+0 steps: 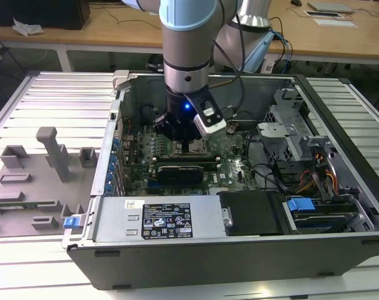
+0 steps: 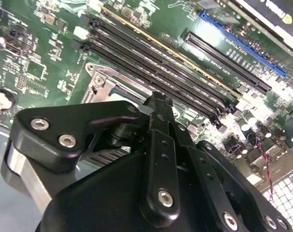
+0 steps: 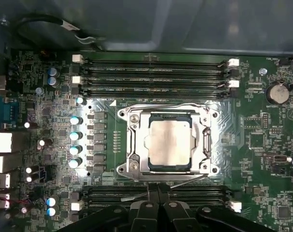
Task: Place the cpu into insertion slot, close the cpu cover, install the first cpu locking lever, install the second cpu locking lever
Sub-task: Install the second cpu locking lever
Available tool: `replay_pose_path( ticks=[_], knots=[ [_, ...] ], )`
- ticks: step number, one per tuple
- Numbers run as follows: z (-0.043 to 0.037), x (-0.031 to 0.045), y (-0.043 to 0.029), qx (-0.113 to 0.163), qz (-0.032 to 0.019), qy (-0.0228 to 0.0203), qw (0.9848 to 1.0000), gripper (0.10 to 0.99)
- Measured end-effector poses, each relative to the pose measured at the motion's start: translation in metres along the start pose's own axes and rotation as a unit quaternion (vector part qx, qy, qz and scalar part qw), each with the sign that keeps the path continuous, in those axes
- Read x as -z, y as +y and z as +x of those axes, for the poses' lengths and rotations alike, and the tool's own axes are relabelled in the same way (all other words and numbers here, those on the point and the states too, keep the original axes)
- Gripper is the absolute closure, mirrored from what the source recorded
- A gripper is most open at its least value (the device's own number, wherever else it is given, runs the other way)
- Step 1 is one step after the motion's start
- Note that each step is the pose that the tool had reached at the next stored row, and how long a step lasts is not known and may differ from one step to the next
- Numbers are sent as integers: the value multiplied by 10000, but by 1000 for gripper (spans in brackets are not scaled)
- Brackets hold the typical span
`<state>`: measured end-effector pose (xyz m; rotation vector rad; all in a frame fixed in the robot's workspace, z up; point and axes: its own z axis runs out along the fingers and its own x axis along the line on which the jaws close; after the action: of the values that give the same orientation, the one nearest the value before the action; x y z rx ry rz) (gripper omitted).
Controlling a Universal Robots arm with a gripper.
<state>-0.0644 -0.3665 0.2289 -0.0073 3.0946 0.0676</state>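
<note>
CPU (image 3: pixel 169 143): flat square chip, matte silver-grey metal top with notched corners, seated in the insertion slot (image 3: pixel 168 171), whose dark frame shows as a thin border around the chip. CPU cover (image 3: pixel 137 145): thin bright stamped-metal frame with a large square central opening, lying flat over the socket, screw heads visible at its corners. The chip top shows through the opening. A thin wire lever (image 3: pixel 185 182) runs along the cover edge nearest the gripper; another thin wire (image 3: pixel 161 105) lies along the opposite edge. Whether either is latched cannot be told.

Socket sits near the middle of the green motherboard (image 3: pixel 262 135), between two banks of long black RAM slots (image 3: pixel 156 77) with white end clips. A row of silver-capped cylindrical capacitors (image 3: pixel 75 140) stands beside the socket. A round coin cell (image 3: pixel 277 93) lies toward one board corner.

Gripper (image 3: pixel 158 189): black, matte, bolted linkage fingers. In the first wrist view the fingertips meet with no gap, closed on nothing visible, tips at the cover edge next to the wire lever; contact cannot be confirmed. In the second wrist view the gripper (image 2: pixel 158 104) hangs over the socket's metal frame.

Exterior view: arm (image 1: pixel 186 56) reaches down into the open grey computer case (image 1: pixel 239 250); the gripper (image 1: pixel 186 145) is low over the board's middle.
</note>
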Motion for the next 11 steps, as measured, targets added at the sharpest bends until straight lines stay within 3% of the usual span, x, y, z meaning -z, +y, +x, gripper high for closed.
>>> replay_pose_path(
  ticks=[2, 3, 5, 11],
  knots=[
    [12, -12, -31, 0, -26, 0, 10000, 980],
    [20, -21, -54, -2, -64, 0, 10000, 980],
    [32, -35, -85, -8, -188, -2, 9998, 980],
    [60, -59, -148, -21, -465, -4, 9989, 980]
  ],
)
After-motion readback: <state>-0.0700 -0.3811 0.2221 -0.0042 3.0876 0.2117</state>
